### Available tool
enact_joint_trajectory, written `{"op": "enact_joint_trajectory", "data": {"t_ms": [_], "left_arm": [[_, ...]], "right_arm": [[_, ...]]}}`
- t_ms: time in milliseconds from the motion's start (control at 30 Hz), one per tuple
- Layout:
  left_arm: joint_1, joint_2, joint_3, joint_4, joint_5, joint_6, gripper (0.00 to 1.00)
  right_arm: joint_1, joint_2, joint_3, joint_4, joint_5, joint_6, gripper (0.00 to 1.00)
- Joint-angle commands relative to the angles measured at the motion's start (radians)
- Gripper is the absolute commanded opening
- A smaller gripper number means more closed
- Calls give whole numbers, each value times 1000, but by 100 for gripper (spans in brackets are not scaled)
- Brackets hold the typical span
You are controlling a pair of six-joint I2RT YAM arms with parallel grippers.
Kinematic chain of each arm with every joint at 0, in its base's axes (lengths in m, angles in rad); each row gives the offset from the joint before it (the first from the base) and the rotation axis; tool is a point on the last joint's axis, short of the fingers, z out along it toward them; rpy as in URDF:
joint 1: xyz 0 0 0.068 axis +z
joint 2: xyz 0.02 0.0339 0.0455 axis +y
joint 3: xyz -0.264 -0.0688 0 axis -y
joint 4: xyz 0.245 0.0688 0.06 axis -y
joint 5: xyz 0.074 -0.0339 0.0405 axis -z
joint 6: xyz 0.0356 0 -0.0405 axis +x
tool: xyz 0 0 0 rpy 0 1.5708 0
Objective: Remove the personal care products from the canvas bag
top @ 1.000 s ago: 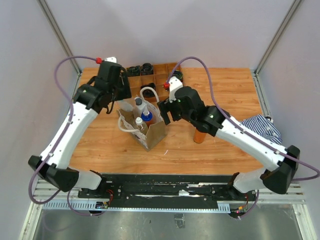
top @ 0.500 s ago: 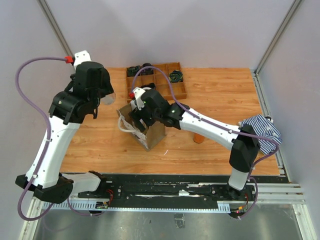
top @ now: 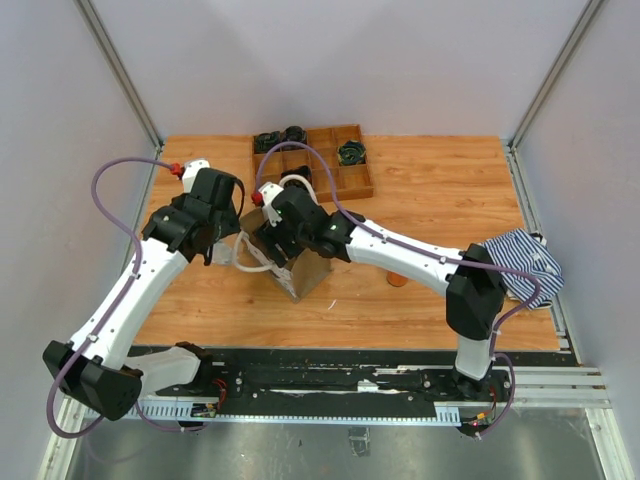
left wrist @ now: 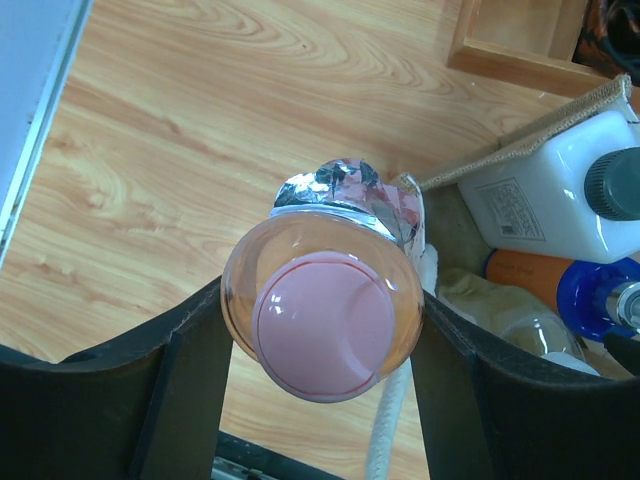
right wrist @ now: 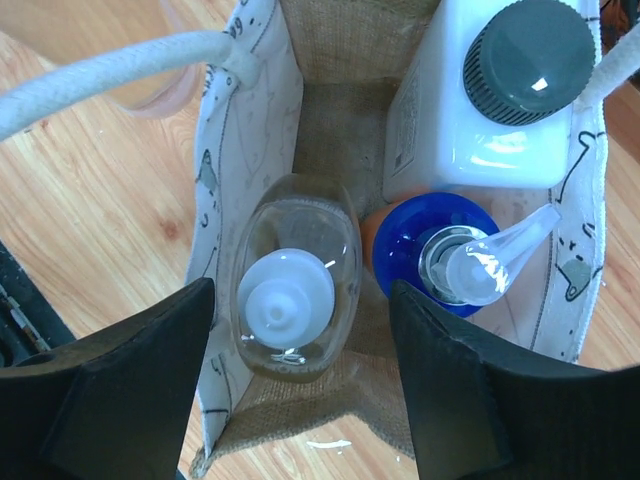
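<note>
My left gripper is shut on a pink-capped clear bottle and holds it over the wood just left of the canvas bag. In the top view the left gripper is beside the bag. My right gripper is open right above the bag's mouth, with its fingers either side of a clear white-capped bottle. Also in the bag are a blue pump bottle, a white bottle with a dark grey cap and something orange. An amber bottle stands right of the bag.
A wooden compartment tray with black coiled rolls stands behind the bag. A blue-and-white striped cloth lies at the right edge. The bag's white rope handle hangs out to the left. My right arm stretches across the middle.
My left gripper rose from the bag with the pink-capped bottle, then came down left of the bag. My right gripper moved from the bag's right side to above its mouth.
</note>
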Motion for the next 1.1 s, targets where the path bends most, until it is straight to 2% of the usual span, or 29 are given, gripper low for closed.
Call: {"op": "enact_joint_trajectory", "data": {"t_ms": [0, 400, 533, 567, 700, 800, 933, 1067], "left_arm": [[5, -75, -45, 159, -36, -36, 3], [5, -159, -291, 261, 36, -87, 5], [5, -163, -331, 276, 48, -100, 6], [5, -163, -335, 278, 49, -101, 6], [5, -163, -343, 277, 54, -102, 9], [5, -173, -353, 275, 51, -104, 22], [5, -189, -365, 271, 43, -103, 55], [5, -196, -370, 273, 45, -97, 67]], "right_arm": [[12, 34, 16, 16, 25, 31, 70], [17, 169, 67, -79, 34, 25, 63], [21, 170, 85, -102, 64, 15, 32], [21, 163, 94, -112, 78, 13, 28], [21, 84, 133, -120, 104, -2, 24], [21, 5, 168, -119, 119, -10, 23], [21, -121, 198, -104, 152, -8, 21], [20, -240, 236, -133, 222, 2, 21]]}}
